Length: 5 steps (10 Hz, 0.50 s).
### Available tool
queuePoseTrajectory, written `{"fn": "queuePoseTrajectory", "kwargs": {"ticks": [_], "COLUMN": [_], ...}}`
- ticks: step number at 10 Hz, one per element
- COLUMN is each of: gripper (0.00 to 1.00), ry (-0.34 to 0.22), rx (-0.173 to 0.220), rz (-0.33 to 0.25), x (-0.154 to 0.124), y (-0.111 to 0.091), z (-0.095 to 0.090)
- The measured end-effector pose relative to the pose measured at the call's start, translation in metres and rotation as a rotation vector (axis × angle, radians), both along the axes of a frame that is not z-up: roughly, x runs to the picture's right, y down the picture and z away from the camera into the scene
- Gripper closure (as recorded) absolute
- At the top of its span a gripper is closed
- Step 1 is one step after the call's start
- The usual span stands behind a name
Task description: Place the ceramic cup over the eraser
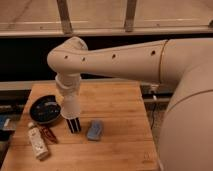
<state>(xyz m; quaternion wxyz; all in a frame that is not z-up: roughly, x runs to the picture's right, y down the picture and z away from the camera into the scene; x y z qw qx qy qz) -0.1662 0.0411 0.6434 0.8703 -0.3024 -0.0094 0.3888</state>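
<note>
jaws seemingly gripping ceramic cup (70, 106), above eraser (73, 125)

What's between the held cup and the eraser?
Nothing visible. The tool, over the wooden table's left side, holds the plain white ceramic cup directly above the black white-striped eraser; the light blue rectangular pad lies beside it, clear.
</note>
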Motion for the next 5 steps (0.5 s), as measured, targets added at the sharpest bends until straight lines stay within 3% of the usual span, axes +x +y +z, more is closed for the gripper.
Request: {"fn": "queuePoseTrajectory", "kwargs": {"ticks": [2, 5], "gripper": [1.0, 1.0], "ry": [-0.017, 0.002], "rx": [-0.021, -0.038], "rz": [0.012, 0.007], "x": [-0.005, -0.002], "y": [0.011, 0.017], "z": [0.001, 0.009]}}
